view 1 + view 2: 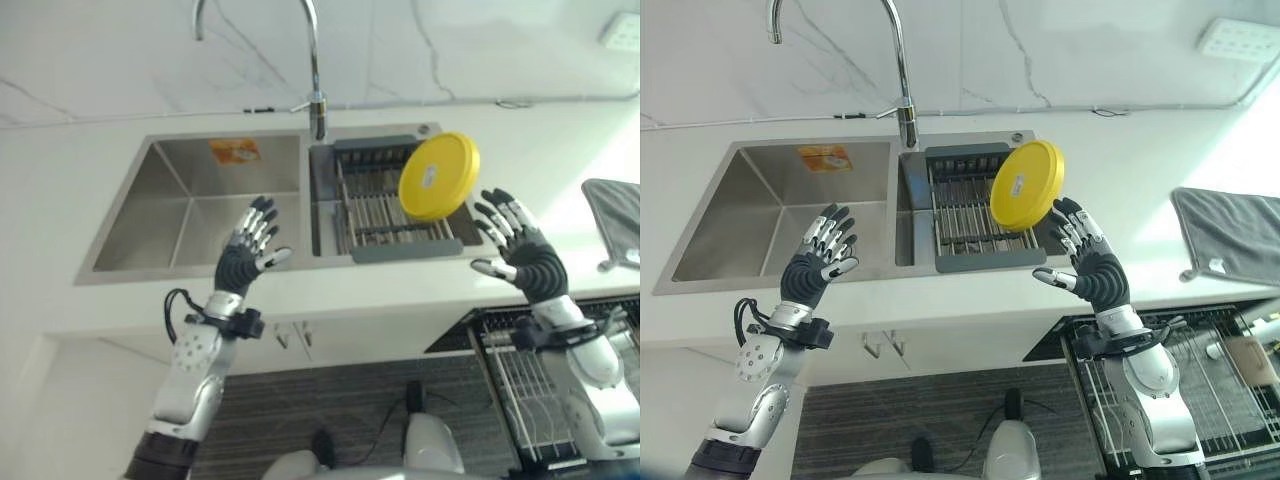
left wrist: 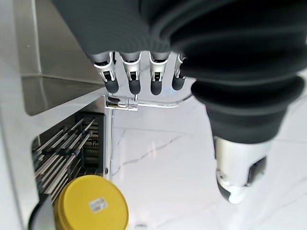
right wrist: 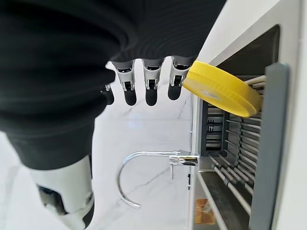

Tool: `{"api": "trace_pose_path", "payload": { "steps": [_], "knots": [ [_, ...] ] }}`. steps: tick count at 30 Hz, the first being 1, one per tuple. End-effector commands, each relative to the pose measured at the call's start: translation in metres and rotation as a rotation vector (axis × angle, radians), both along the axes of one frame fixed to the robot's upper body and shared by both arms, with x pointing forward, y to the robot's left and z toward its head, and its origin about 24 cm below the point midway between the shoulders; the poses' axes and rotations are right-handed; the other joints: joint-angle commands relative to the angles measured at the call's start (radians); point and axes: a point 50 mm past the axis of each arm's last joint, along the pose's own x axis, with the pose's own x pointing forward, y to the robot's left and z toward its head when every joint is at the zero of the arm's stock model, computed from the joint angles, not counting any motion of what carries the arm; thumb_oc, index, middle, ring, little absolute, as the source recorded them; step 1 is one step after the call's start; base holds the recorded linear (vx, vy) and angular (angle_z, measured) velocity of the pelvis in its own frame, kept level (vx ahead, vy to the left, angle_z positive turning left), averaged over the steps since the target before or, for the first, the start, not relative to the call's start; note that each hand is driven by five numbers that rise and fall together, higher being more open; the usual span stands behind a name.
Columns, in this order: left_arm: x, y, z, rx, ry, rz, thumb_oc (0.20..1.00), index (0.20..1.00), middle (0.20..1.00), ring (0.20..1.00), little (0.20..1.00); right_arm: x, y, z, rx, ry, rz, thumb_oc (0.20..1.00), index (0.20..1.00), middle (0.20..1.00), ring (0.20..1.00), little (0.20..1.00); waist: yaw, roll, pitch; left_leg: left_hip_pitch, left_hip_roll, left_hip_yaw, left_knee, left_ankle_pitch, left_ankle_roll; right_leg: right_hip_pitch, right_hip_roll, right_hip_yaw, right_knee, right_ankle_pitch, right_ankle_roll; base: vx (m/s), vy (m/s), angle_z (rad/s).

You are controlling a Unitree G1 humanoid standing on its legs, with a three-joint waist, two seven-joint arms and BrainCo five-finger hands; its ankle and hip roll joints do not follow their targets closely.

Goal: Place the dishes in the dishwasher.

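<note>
A yellow plate [image 1: 438, 176] leans tilted on its edge in the grey drying rack [image 1: 385, 212] set in the right sink basin; it also shows in the wrist views [image 2: 91, 203] [image 3: 221, 88]. My right hand [image 1: 524, 252] is raised just right of the plate with fingers spread, open and holding nothing, apart from the plate. My left hand [image 1: 250, 250] hovers open over the front rim of the left basin [image 1: 190, 205], empty. The dishwasher's wire rack [image 1: 1185, 385] stands pulled out at the lower right, below the counter.
A tall chrome tap [image 1: 312, 60] rises behind the divider between the basins. A grey cloth [image 1: 1230, 230] lies on the counter to the right. An orange sticker [image 1: 234, 151] marks the left basin's back wall. A white socket [image 1: 1238, 38] sits on the marble wall.
</note>
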Motion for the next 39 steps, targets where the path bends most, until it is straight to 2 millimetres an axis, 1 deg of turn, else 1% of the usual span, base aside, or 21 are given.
{"api": "trace_pose_path", "payload": {
  "steps": [1,6,7,8,9,10,11,13,14,18,21,22,26,27,31,35,39],
  "knots": [
    [-0.003,-0.005,0.024,-0.021,-0.115,-0.053,1.000,1.000,1.000,1.000,1.000,0.008,-0.002,0.024,0.044,-0.103,-0.024,1.000,1.000,1.000,1.000,1.000,-0.008,0.001,-0.064,0.031,0.060,0.078,-0.055,0.005,-0.053,0.067,0.094,-0.042,0.017,-0.013,0.011,0.08,-0.457,0.47],
    [-0.005,-0.003,0.023,-0.034,-0.113,-0.064,1.000,1.000,1.000,1.000,1.000,0.009,0.001,0.024,0.041,-0.082,0.013,1.000,1.000,1.000,1.000,1.000,-0.008,0.005,-0.074,0.021,0.099,0.107,-0.044,0.019,-0.071,0.119,0.126,-0.040,-0.027,-0.043,-0.017,0.05,-0.273,0.06],
    [-0.007,0.000,0.022,-0.033,-0.108,-0.059,1.000,1.000,1.000,1.000,1.000,0.008,-0.001,0.025,0.045,-0.092,0.010,1.000,1.000,1.000,1.000,1.000,-0.011,0.007,-0.076,0.018,0.111,0.117,-0.036,0.023,-0.078,0.127,0.135,-0.040,-0.032,-0.048,-0.024,0.06,-0.241,0.05],
    [-0.008,0.002,0.020,-0.043,-0.099,-0.062,1.000,1.000,1.000,1.000,1.000,0.007,-0.003,0.027,0.076,-0.099,0.010,1.000,1.000,1.000,1.000,1.000,-0.016,0.009,-0.077,0.008,0.125,0.142,-0.007,0.025,-0.088,0.137,0.142,-0.040,-0.038,-0.054,-0.035,0.07,-0.297,-0.01],
    [-0.011,0.003,0.018,-0.051,-0.093,-0.079,1.000,1.000,1.000,1.000,1.000,0.007,-0.007,0.029,0.097,-0.114,-0.012,1.000,1.000,1.000,1.000,1.000,-0.019,0.005,-0.076,-0.020,0.142,0.154,0.077,0.010,-0.101,0.147,0.143,-0.039,-0.046,-0.056,-0.052,0.06,-0.218,0.17],
    [-0.012,0.003,0.017,-0.052,-0.094,-0.082,1.000,1.000,1.000,1.000,1.000,0.006,-0.008,0.029,0.103,-0.116,-0.023,1.000,1.000,1.000,1.000,1.000,-0.019,0.006,-0.075,-0.032,0.148,0.155,0.106,0.018,-0.108,0.150,0.142,-0.040,-0.049,-0.055,-0.055,0.01,-0.059,0.67],
    [-0.012,0.001,0.018,-0.068,-0.106,-0.097,1.000,1.000,1.000,1.000,1.000,0.008,-0.014,0.030,0.120,-0.107,-0.061,1.000,1.000,1.000,1.000,1.000,-0.029,0.018,-0.066,-0.074,0.175,0.199,0.101,0.048,-0.124,0.157,0.133,-0.070,-0.057,-0.050,-0.054,-0.03,0.072,0.73],
    [-0.011,0.000,0.019,-0.063,-0.123,-0.097,1.000,1.000,1.000,1.000,1.000,0.009,-0.015,0.031,0.120,-0.114,-0.080,1.000,1.000,1.000,1.000,1.000,-0.035,0.027,-0.060,-0.075,0.183,0.231,0.070,0.055,-0.121,0.154,0.117,-0.095,-0.052,-0.054,-0.046,-0.03,0.143,0.63],
    [-0.011,0.000,0.019,-0.058,-0.131,-0.094,1.000,1.000,1.000,1.000,1.000,0.009,-0.016,0.031,0.127,-0.116,-0.089,1.000,1.000,1.000,1.000,1.000,-0.036,0.033,-0.060,-0.069,0.181,0.230,0.056,0.060,-0.120,0.153,0.112,-0.104,-0.046,-0.057,-0.042,-0.01,0.159,0.47],
    [-0.007,0.001,0.023,-0.037,-0.143,-0.081,1.000,1.000,1.000,1.000,1.000,0.009,-0.020,0.028,0.209,-0.095,-0.109,1.000,1.000,1.000,1.000,1.000,-0.040,0.047,-0.073,-0.015,0.145,0.220,-0.038,0.071,-0.106,0.141,0.097,-0.127,-0.019,-0.062,-0.013,0.04,0.166,0.06],
    [-0.004,0.000,0.023,-0.020,-0.140,-0.081,1.000,1.000,1.000,1.000,1.000,0.011,-0.020,0.023,0.261,-0.062,-0.120,1.000,1.000,1.000,1.000,1.000,-0.035,0.042,-0.080,-0.002,0.129,0.210,-0.052,0.065,-0.094,0.136,0.087,-0.135,-0.001,-0.063,-0.003,0.08,0.091,-0.03],
    [-0.001,-0.002,0.025,-0.004,-0.140,-0.081,1.000,1.000,1.000,1.000,1.000,0.015,-0.021,0.019,0.308,-0.028,-0.147,1.000,1.000,1.000,1.000,1.000,-0.026,0.034,-0.082,0.000,0.118,0.199,-0.054,0.058,-0.085,0.132,0.082,-0.139,0.008,-0.062,0.000,0.07,0.075,0.15],
    [0.001,-0.004,0.024,0.005,-0.132,-0.089,1.000,1.000,1.000,1.000,1.000,0.023,-0.022,0.015,0.346,0.003,-0.189,1.000,1.000,1.000,1.000,1.000,-0.013,0.024,-0.084,0.003,0.110,0.195,-0.053,0.049,-0.075,0.133,0.078,-0.138,0.013,-0.061,0.004,0.05,0.039,0.11],
    [0.002,-0.007,0.024,0.015,-0.132,-0.093,1.000,1.000,1.000,1.000,1.000,0.028,-0.025,0.014,0.363,0.020,-0.232,1.000,1.000,1.000,1.000,1.000,-0.002,0.018,-0.087,0.004,0.107,0.191,-0.053,0.045,-0.069,0.137,0.077,-0.137,0.011,-0.061,0.004,0.06,0.035,0.02],
    [0.004,-0.008,0.024,0.016,-0.125,-0.092,1.000,1.000,1.000,1.000,1.000,0.033,-0.030,0.012,0.384,0.041,-0.270,1.000,1.000,1.000,1.000,1.000,0.009,0.013,-0.090,0.006,0.105,0.190,-0.052,0.040,-0.065,0.145,0.079,-0.137,0.007,-0.062,0.003,0.04,0.014,-0.01],
    [0.005,-0.010,0.022,0.022,-0.112,-0.100,1.000,1.000,1.000,1.000,1.000,0.042,-0.038,0.001,0.480,0.125,-0.315,1.000,1.000,1.000,1.000,1.000,0.026,0.004,-0.096,0.007,0.104,0.185,-0.049,0.036,-0.062,0.158,0.081,-0.142,0.001,-0.063,0.001,0.04,-0.013,-0.02],
    [0.004,-0.010,0.019,0.026,-0.101,-0.097,1.000,1.000,1.000,1.000,1.000,0.047,-0.046,-0.001,0.526,0.134,-0.399,1.000,1.000,1.000,1.000,1.000,0.036,0.002,-0.104,0.013,0.103,0.181,-0.052,0.032,-0.058,0.172,0.086,-0.142,-0.009,-0.063,-0.002,0.03,-0.012,0.00]
  ]
}}
